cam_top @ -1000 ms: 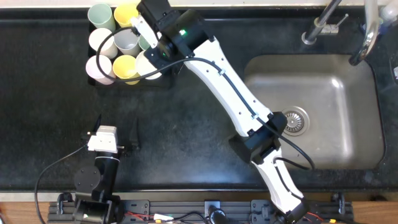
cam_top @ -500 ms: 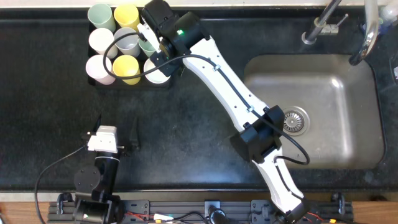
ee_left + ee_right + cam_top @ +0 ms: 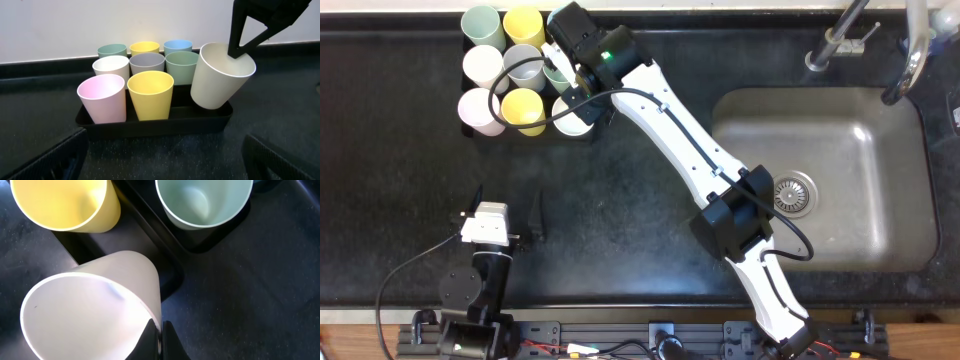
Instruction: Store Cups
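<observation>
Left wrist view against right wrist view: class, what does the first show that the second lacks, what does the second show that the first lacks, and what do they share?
Left wrist view, not the right: the pink cup, blue cup, grey cup and the wall behind the tray. Right wrist view, not the left: the inside floor of the pale green cup. Shared: the cream cup tilted at the tray's corner, the right claw shut on its rim, the front yellow cup, the black counter.

Black worktop (image 3: 400, 170), steel sink (image 3: 860, 170) (white wall (image 3: 75, 25) behind)
</observation>
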Tool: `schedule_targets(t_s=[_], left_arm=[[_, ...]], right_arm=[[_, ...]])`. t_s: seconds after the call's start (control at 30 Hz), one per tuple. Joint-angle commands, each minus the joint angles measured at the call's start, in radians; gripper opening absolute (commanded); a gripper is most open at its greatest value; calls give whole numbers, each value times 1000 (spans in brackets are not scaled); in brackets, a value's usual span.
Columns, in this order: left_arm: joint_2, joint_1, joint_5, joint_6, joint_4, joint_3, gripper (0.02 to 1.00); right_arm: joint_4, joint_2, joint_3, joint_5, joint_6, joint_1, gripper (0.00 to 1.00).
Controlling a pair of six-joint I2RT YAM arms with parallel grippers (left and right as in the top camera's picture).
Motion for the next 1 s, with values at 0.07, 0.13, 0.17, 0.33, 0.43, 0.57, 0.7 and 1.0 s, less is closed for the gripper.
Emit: schedule_targets(t_s=[0.07,0.13,0.17,0.33,0.43,0.57,0.7,1.0], left_arm=[[-9,5,10,15,-2,-2,1000],[-9,5,10,15,-2,-2,998],[-9,5,10,15,-2,-2,998],[-9,5,10,15,-2,-2,998],[-9,5,10,15,-2,-2,998],[-9,5,10,15,-2,-2,998],[-9,5,10,15,-2,-2,1000],[-9,5,10,15,-2,-2,998]], right_arm=[[8,8,-6,0,10,-1,38],[8,20,-6,0,10,-1,45],[9,25,-6,0,10,-1,45],[9,45,-6,0,10,-1,47],[8,52,-6,0,6,-1,45],[10,55,-6,0,3,-3,47],[10,55,-6,0,3,-7,47],[-4,79,-6,0,-1,-7,47]])
